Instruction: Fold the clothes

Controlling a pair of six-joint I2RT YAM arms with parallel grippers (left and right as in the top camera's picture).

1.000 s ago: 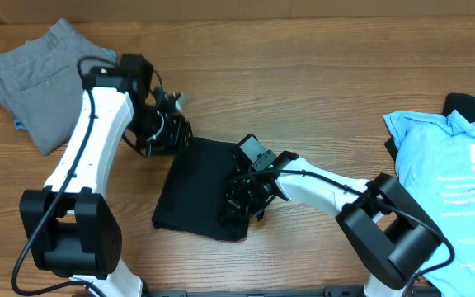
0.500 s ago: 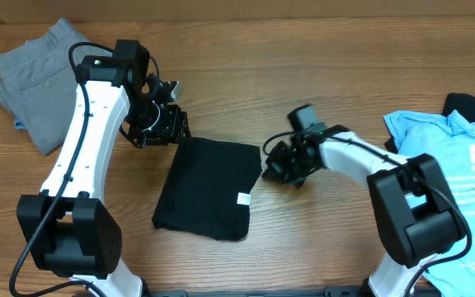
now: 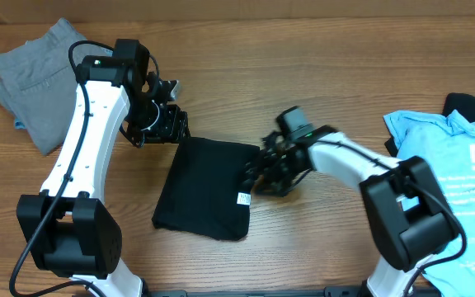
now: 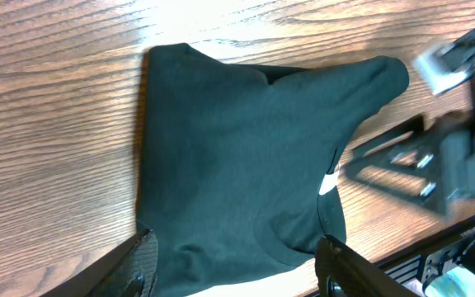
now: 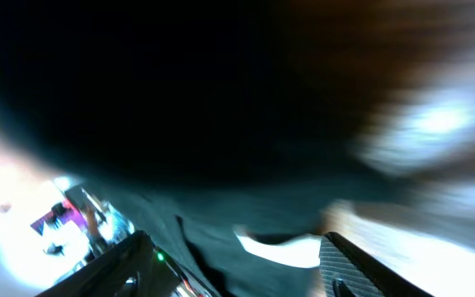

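Overhead top-down, wrists close, sharing black T-shirt

A brown wood-grain table is seen in every view, evenly lit, with a bright glare reflected on it in the left wrist view.

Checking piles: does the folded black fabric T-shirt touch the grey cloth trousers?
No, the black T-shirt lies well apart from the grey trousers.

likely a robotics lab, wood-grain table, white-and-black robot arm mounted at its edge
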